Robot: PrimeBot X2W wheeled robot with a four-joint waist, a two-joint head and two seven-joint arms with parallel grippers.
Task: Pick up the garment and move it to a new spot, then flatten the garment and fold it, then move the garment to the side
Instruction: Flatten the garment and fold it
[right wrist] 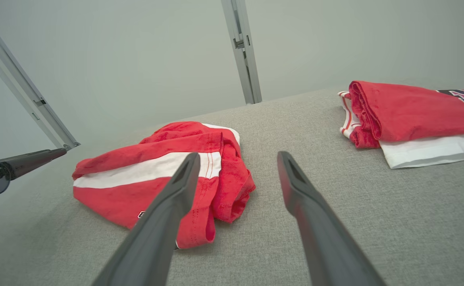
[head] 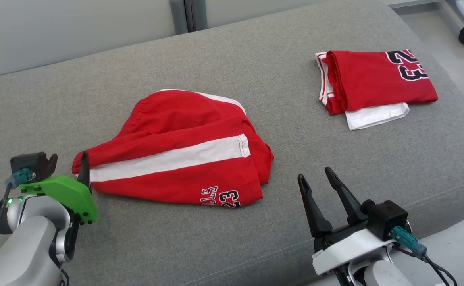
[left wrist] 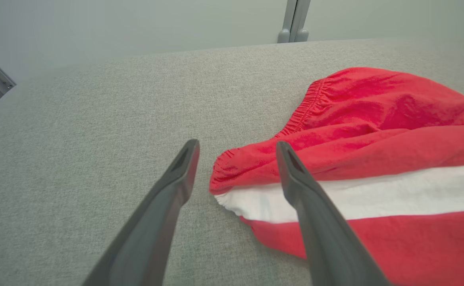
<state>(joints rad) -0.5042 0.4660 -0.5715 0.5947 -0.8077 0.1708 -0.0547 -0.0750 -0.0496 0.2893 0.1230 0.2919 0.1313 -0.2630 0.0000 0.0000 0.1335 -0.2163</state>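
Bright, even, diffuse light, soft faint shadows, no glare, wide-angle wrist views.

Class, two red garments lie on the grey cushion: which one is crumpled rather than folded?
The white-striped shorts by the left gripper: bunched and rumpled, whereas the far-right jersey is folded into a neat rectangle.

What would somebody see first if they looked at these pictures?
The bright red shorts with a white stripe, crumpled in the middle of the grey couch, jump out first. Next comes the folded red jersey with a 23, lying on a white cloth at the far right. The left end effector is open by the shorts' left end, and the right end effector is open to their right.
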